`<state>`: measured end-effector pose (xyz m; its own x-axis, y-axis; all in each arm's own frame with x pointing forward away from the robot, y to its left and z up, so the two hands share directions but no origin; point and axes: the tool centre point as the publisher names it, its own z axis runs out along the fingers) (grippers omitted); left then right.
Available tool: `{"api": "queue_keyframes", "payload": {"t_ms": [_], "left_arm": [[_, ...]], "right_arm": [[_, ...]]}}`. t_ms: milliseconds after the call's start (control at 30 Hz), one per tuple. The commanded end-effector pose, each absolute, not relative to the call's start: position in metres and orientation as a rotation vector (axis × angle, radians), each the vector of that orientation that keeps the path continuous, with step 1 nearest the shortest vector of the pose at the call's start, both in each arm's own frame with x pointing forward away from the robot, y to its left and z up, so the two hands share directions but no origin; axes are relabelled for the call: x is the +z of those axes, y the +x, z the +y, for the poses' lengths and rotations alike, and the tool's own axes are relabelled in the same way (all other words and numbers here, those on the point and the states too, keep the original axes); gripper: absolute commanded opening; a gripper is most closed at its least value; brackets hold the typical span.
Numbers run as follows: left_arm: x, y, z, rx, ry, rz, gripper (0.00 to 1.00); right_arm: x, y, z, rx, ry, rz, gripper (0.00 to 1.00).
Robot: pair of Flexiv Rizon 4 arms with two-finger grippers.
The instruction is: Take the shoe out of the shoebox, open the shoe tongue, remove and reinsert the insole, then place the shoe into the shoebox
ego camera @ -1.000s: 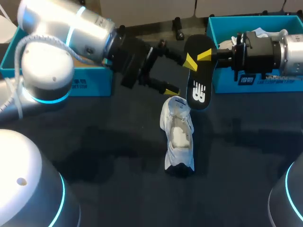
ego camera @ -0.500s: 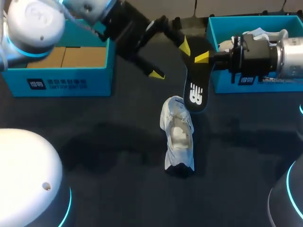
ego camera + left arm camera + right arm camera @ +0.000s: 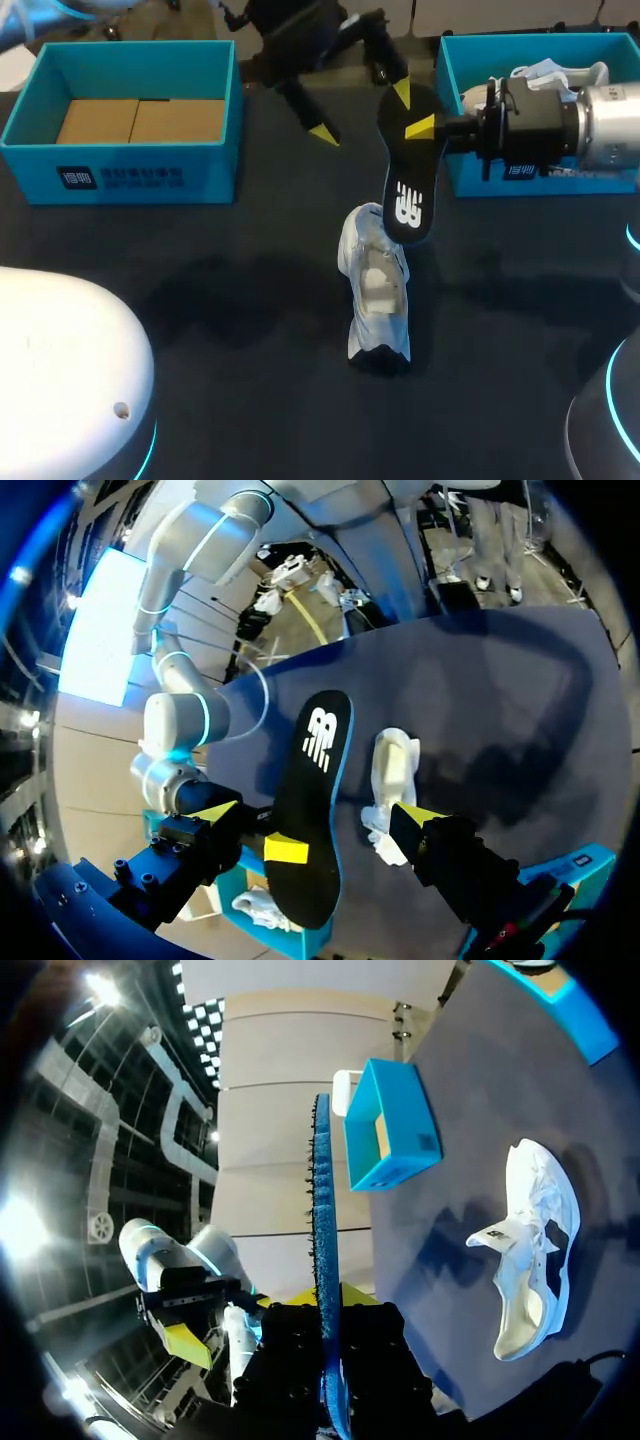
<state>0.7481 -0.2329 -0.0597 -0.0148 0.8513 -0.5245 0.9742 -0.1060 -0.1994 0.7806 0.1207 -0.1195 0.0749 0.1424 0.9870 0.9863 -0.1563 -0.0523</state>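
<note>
Since the right gripper [image 3: 425, 127] has its fingers pressed on the toe end of the black insole [image 3: 405, 190] from both faces, the insole is out of the shoe [image 3: 378, 295] and the step in hand looks like putting it back. The right wrist view shows the insole edge-on between those fingers. Its free end hangs well above the shoe, clear of it.

To do this well, I would line the insole's length up with the shoe's, lower the toe end into the opening at a shallow angle, and slide it forward rather than push down. With the grip at one end, the long free part may bend or catch on the tongue. The shoe lies loose on the table [image 3: 200, 300] and could slide under the push.

The left gripper [image 3: 360, 112] stands wide open and holds nothing, raised beyond the shoe, with one fingertip close beside the insole's gripped end. Bracing the shoe with it would probably help.

One blue shoebox [image 3: 120, 178] sits well to the left of the shoe and beyond it. A second shoebox [image 3: 470, 170] sits to the right of the shoe, behind the right gripper.
</note>
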Motion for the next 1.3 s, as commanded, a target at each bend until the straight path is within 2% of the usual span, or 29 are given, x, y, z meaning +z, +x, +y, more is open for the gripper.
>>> {"api": "queue_keyframes", "payload": {"t_ms": [33, 333, 633, 1300], "left_arm": [[-0.058, 0.75, -0.236, -0.684, 2.128, 1.999, 1.0], [-0.054, 0.749, -0.238, -0.663, 2.151, 1.992, 1.0], [-0.033, 0.765, -0.246, -0.453, 2.175, 2.035, 1.0], [-0.03, 0.785, -0.24, -0.178, 2.27, 2.068, 1.0]], "right_arm": [[-0.122, 0.788, 0.125, -1.195, -1.457, -1.199, 0.0], [-0.125, 0.792, 0.127, -1.179, -1.458, -1.22, 0.0], [-0.129, 0.789, 0.13, -1.176, -1.467, -1.215, 0.0], [-0.132, 0.789, 0.132, -1.176, -1.493, -1.195, 0.0]]}}
